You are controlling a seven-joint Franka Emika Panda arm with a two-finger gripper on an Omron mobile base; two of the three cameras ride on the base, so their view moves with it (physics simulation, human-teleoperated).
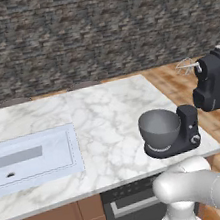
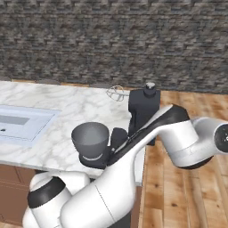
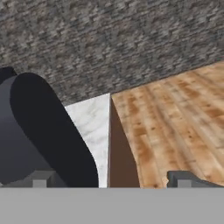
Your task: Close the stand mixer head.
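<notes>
Spreading wide, the end effector [image 3: 109,181] holds nothing beside the stand mixer head [image 3: 39,135].

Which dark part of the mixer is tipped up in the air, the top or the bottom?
The stand mixer head, with the silver whisk on it, is tipped up. The base sits flat on the counter beside the grey bowl.

Even, flat rendered light, moderately bright, no clear source. Bench [image 1: 107,112] marble lit uniformly, no glare. Soft sheen on the grey bowl [image 1: 159,128]; faint shadow under it. Stone wall [image 2: 111,44] looks coarse and pixelated. Hand view is soft, low-res; no edge distortion.
</notes>
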